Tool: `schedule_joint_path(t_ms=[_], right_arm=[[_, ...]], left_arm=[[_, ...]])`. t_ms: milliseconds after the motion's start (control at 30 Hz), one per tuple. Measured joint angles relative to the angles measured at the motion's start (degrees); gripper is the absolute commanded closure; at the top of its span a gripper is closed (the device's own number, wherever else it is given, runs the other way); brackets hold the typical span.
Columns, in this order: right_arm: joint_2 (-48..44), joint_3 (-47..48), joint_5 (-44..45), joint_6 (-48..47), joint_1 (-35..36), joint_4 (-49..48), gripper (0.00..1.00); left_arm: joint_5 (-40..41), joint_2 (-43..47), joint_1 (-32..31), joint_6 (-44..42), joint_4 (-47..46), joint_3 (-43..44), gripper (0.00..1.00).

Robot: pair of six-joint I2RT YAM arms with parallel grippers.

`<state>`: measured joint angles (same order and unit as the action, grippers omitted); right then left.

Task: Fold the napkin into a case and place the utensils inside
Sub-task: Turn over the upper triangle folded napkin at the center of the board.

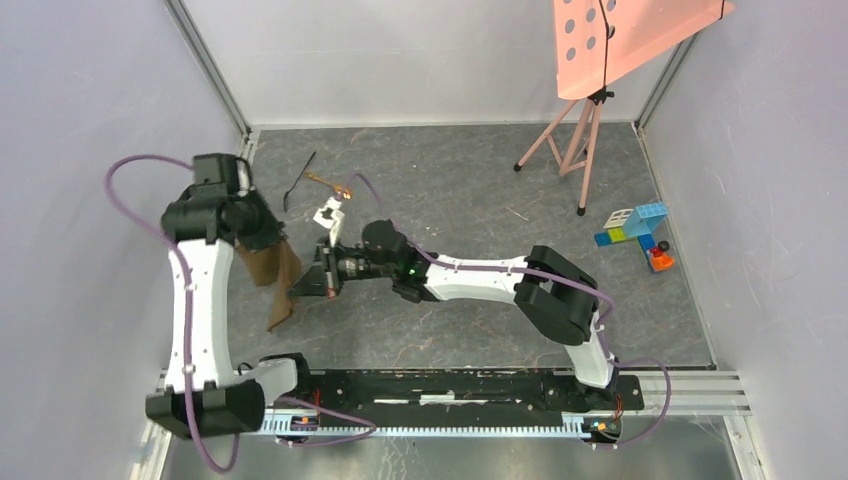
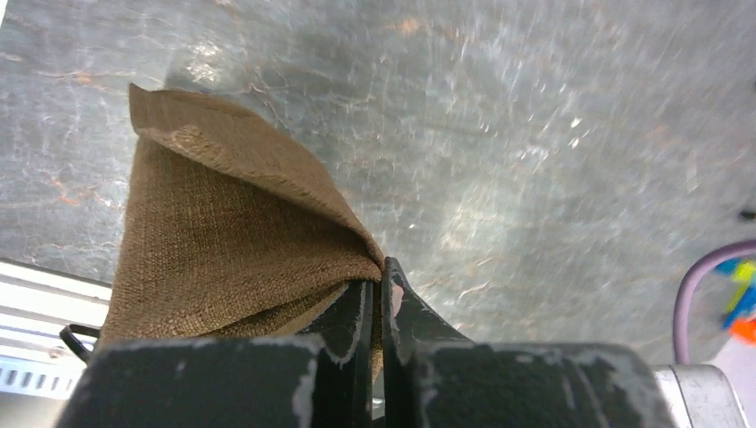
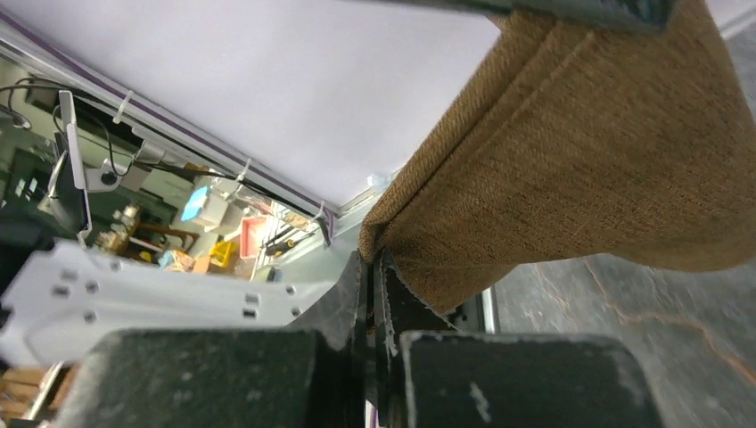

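Napkin hangs in the air over the near left part of the table, held by both arms and drooping to a point close above the surface. It is a loose folded sheet with no pocket in it, and it holds nothing.

The left gripper has its fingers clenched on the cloth. In the left wrist view a doubled fold runs up and away from the pinch, and a second layer shows beneath it. The right gripper reaches in from the right, and its fingers are pressed together on a lower corner of the same cloth. In the right wrist view the brown weave spreads up and to the right from that corner, with two stacked edges visible along the top. The two grips are near each other, the left one higher than the right.

Farther back, the utensils lie flat on the table, well apart from the cloth. The black utensil is on the left and the gold spoon just to its right.

On the far right sit toy blocks, and behind them stands a pink tripod.
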<state>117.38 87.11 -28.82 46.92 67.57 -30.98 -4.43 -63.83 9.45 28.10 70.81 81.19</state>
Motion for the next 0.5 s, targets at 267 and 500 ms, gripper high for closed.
schedule_joint_path(t_ms=[267,500], right_arm=[[-2.2,-32.9,0.2,16.0,-9.5,-30.1,1.00],[-3.0,-60.4,-0.9,25.5,-19.7,-46.5,1.00]], left_arm=[[3.0,-30.6,-24.3,-1.0,-5.6,0.5,0.98],[-0.2,-54.9,-39.1,0.9,-10.9,8.0,0.98]])
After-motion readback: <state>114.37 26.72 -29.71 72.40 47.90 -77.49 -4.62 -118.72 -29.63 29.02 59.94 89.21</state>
